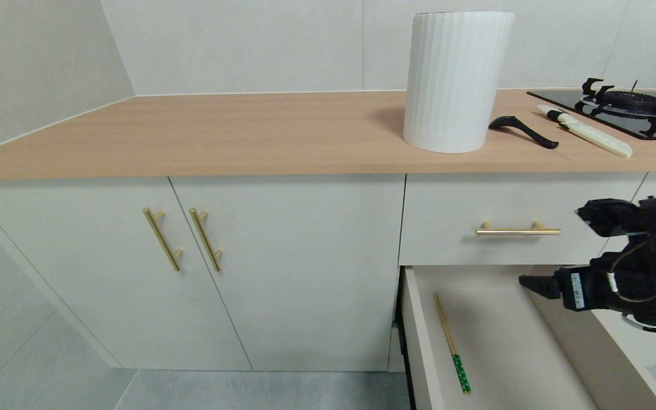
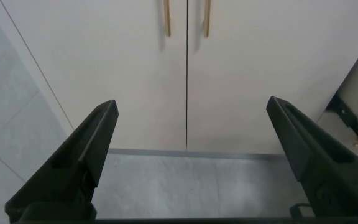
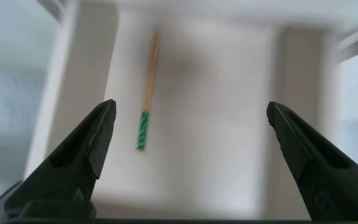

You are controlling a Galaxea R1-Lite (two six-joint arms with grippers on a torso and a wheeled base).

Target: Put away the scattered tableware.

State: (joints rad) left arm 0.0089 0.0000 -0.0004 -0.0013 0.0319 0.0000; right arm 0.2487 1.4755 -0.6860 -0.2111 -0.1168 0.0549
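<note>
A pair of wooden chopsticks [image 1: 451, 343] with green ends lies in the open lower drawer [image 1: 416, 336], near its left wall. On the wooden counter, a black spoon [image 1: 524, 130] and a white knife [image 1: 587, 131] lie to the right of a tall white ribbed container [image 1: 453, 82]. My right gripper [image 1: 558, 250] hangs open and empty above the right side of the drawer. In the right wrist view the chopsticks [image 3: 146, 99] lie on the drawer floor [image 3: 229, 124], off to one side of the open right gripper [image 3: 188, 109]. My left gripper [image 2: 188, 109] is open and empty, low in front of the cabinet doors [image 2: 185, 68].
A gas hob [image 1: 630, 108] sits at the counter's far right. A shut upper drawer with a gold handle [image 1: 519, 230] is above the open one. Two cabinet doors [image 1: 191, 267] with gold handles are to the left. Grey floor tiles [image 2: 185, 180] lie below.
</note>
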